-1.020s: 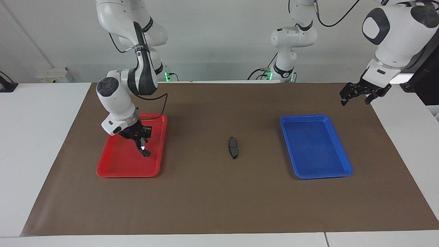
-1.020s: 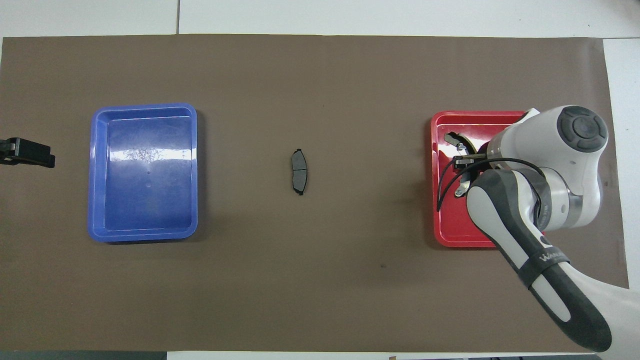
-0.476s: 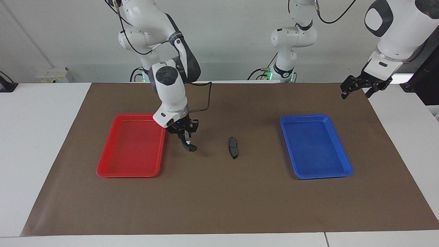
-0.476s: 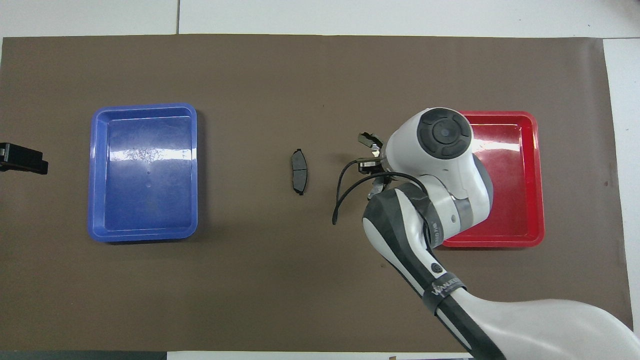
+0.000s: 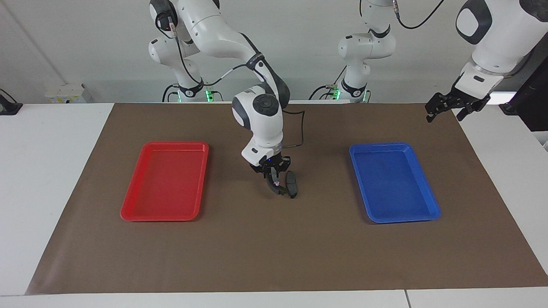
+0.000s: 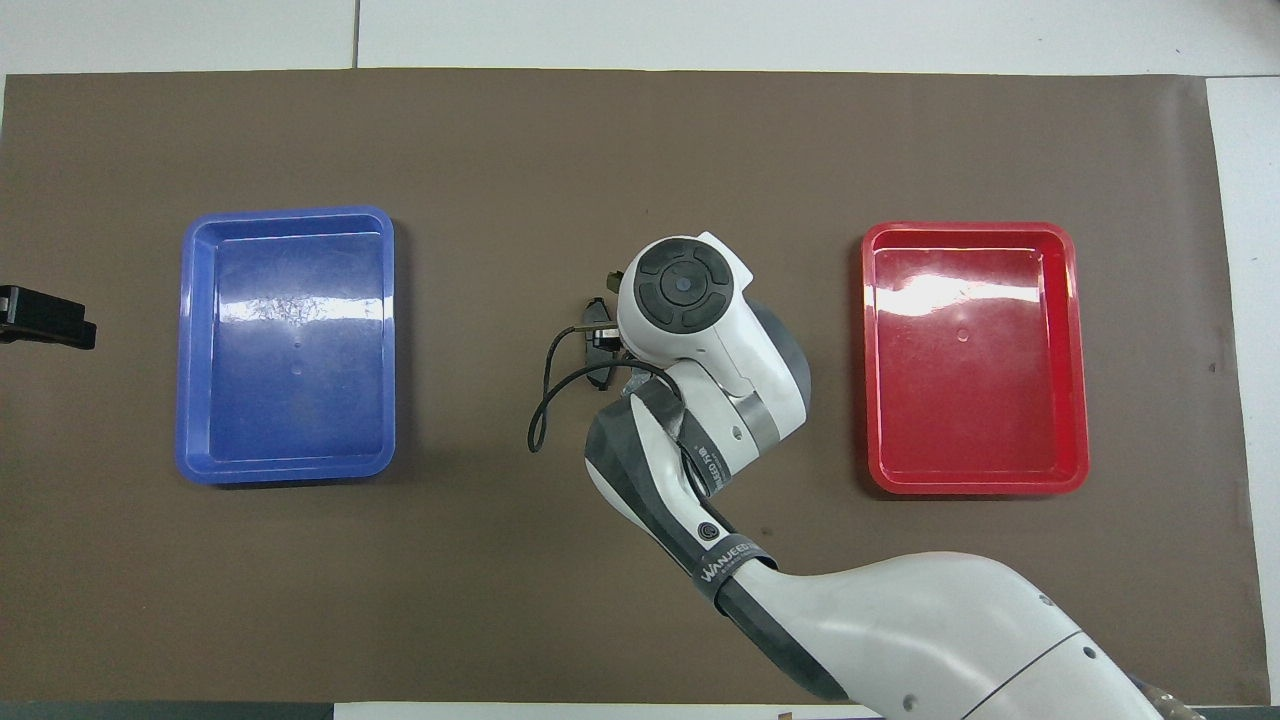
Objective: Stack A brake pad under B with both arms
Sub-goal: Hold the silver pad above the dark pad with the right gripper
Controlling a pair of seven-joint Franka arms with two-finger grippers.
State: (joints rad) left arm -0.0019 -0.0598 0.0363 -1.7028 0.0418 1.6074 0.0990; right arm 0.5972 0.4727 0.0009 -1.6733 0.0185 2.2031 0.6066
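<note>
The A brake pad [image 5: 293, 183], short and dark grey, lies on the brown mat at the table's middle. My right gripper [image 5: 274, 174] is shut on B [image 5: 275, 188], the black crescent piece, which hangs from the fingers. B's lower tip is low over the mat right beside the pad, toward the right arm's end; I cannot tell whether they touch. In the overhead view the right wrist [image 6: 680, 300] covers the gripper, B and part of the pad. My left gripper [image 5: 447, 110] waits open and empty above the mat's short end, and also shows in the overhead view [image 6: 45, 318].
An empty red tray [image 5: 128, 211] [image 6: 870, 350] stands toward the right arm's end. An empty blue tray [image 5: 432, 211] [image 6: 186, 350] stands toward the left arm's end. Both sit on the brown mat [image 5: 274, 248].
My right gripper lifted B out of the red tray and carried it to the middle, right beside the pad. The left arm has barely moved.
</note>
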